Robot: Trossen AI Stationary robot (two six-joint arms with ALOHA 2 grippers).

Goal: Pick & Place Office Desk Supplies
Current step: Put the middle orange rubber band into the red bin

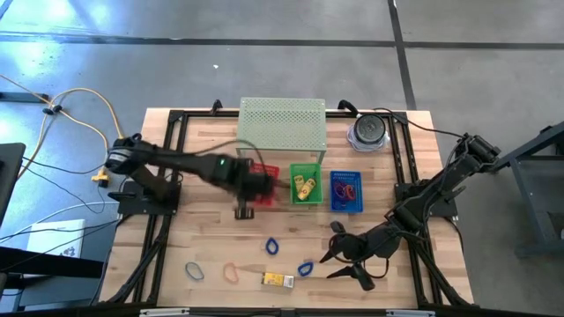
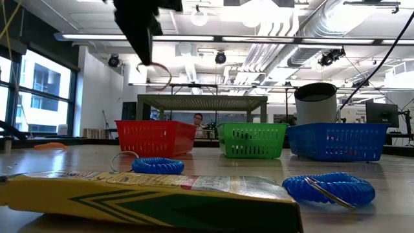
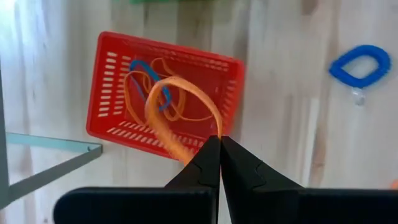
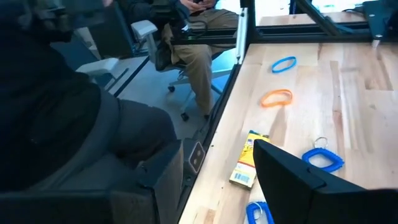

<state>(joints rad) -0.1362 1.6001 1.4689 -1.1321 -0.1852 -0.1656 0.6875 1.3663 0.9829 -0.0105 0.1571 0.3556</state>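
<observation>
Clenched on an orange rubber band, the left gripper hangs above the red basket. Spread apart and empty, the right gripper is held well above the wooden table, near a yellow box. Beyond the table, a seated person and grey floor show.

- Table was pale matt wood planks.
- Red basket looked like slotted plastic.
- Orange band was matt rubber.
- Yellow box was glossy card.
</observation>
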